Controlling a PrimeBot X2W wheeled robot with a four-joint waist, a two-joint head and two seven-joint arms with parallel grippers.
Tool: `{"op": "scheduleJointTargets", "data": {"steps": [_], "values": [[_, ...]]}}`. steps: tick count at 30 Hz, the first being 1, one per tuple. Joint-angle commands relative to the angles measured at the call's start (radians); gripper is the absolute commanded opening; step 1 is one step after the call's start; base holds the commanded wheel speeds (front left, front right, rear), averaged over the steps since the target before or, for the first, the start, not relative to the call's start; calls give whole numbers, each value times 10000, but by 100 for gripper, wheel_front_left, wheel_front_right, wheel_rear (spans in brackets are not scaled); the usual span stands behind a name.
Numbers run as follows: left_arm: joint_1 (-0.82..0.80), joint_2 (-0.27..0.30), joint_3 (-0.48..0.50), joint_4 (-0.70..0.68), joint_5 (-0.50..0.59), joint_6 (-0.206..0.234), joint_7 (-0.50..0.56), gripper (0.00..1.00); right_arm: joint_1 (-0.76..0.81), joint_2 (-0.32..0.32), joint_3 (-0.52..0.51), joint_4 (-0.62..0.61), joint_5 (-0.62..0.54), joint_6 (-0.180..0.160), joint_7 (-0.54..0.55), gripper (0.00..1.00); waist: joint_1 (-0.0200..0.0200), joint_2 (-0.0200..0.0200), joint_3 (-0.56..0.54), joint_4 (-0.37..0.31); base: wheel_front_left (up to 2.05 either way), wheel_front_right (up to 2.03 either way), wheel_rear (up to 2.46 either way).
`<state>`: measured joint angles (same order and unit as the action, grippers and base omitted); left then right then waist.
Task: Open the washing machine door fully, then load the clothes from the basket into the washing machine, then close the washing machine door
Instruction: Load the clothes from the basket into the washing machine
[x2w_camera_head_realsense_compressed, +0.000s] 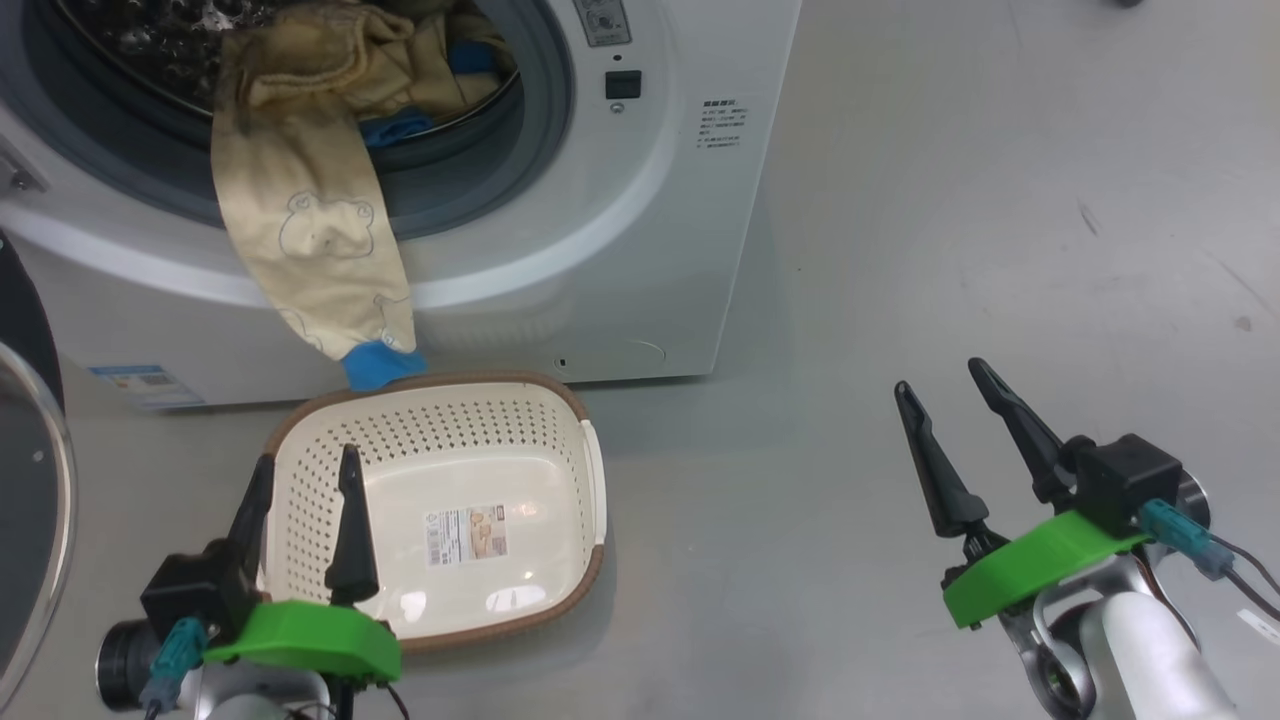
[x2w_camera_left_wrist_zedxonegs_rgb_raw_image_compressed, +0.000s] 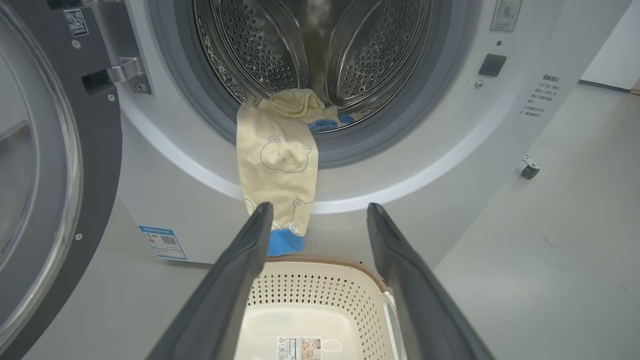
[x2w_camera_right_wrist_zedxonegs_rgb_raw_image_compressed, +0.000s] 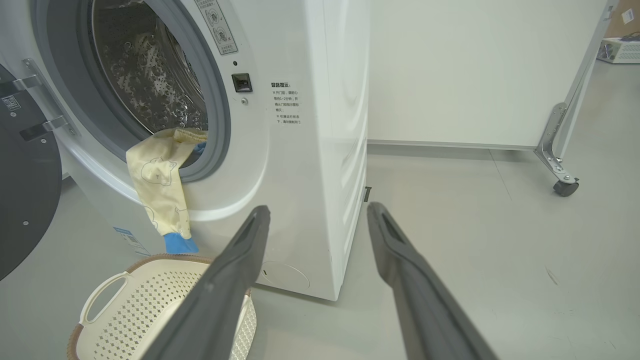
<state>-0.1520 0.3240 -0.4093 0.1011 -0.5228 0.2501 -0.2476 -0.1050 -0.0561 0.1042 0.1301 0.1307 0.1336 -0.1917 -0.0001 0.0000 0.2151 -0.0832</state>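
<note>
Grey floor (x2w_camera_head_realsense_compressed: 1000, 200): basket (x2w_camera_head_realsense_compressed: 450, 430) just before washing machine (x2w_camera_head_realsense_compressed: 600, 250), washing machine door (x2w_camera_left_wrist_zedxonegs_rgb_raw_image_compressed: 95, 175) swung wide. Clothes (x2w_camera_head_realsense_compressed: 310, 230) in drum (x2w_camera_left_wrist_zedxonegs_rgb_raw_image_compressed: 250, 50), one hanging out over gasket (x2w_camera_left_wrist_zedxonegs_rgb_raw_image_compressed: 380, 135). Left gripper (x2w_camera_head_realsense_compressed: 307, 458) and right gripper (x2w_camera_head_realsense_compressed: 940, 377) spread, grasping nothing.

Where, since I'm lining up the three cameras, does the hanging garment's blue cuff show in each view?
Head view: cuff left of centre, just above the far rim of the basket.
Left wrist view: cuff a little left of centre, lower half, just above that rim.
Right wrist view: cuff lower left, just above that rim.
Shared landmark: the basket's brown rim, directly below the cuff in all three.
</note>
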Motion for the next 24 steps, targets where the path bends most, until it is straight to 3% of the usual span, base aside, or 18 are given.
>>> {"op": "scheduleJointTargets", "data": {"steps": [1,14,24], "values": [[-214,145,392,-224,-117,1397,-131,100,-23,-78,173,-387,-57,-29,14,100,1,0,22,-3,0,0,0],[-1001,195,428,70,-146,1252,14,100,-257,-39,362,-485,36,-29,-78,100,1,0,672,-45,0,0,0],[-2797,153,351,1425,-460,588,697,100,-857,-18,637,-448,251,-29,-285,100,1,0,1960,-369,0,0,0]]}}
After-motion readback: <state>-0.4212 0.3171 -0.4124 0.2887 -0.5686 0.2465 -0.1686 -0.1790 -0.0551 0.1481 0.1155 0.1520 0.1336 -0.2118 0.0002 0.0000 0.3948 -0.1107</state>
